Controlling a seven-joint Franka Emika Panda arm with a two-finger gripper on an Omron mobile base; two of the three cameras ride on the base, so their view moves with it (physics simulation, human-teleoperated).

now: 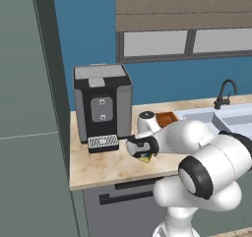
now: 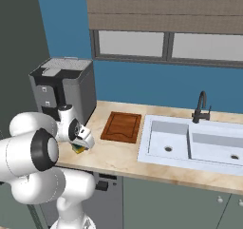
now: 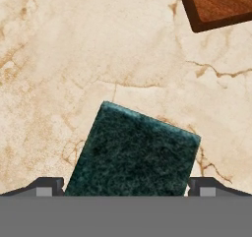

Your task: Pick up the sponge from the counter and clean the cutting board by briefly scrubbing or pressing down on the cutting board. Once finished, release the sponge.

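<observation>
1. Gripper (image 3: 126, 189) is pointing down at the counter (image 3: 64, 59) with its jaws standing wide apart; the two dark fingertips (image 3: 47, 186) are showing at either side of the sponge (image 3: 133, 152) in the hand view, and nothing is being held.
2. Sponge is lying flat on the counter, dark green scrub face up, sitting between the fingertips and turned at a slant to them. Whether the fingertips are touching its sides cannot be told.
3. From the base views, the sponge (image 1: 145, 157) is peeking out as a yellow and green edge directly under the hand, near the front edge of the counter (image 2: 118, 157).
4. Cutting board (image 2: 122, 127) is lying flat on the counter, apart from the sponge, between the coffee machine (image 2: 64, 88) and the sink (image 2: 190, 145). One corner of the cutting board (image 3: 216, 5) is showing at the upper right of the hand view.
5. Coffee machine (image 1: 102, 105) is standing at the back of the counter, its grey drip tray (image 1: 103, 142) just beside the hand.
6. Faucet (image 2: 201, 108) is standing behind the sink basin.
</observation>
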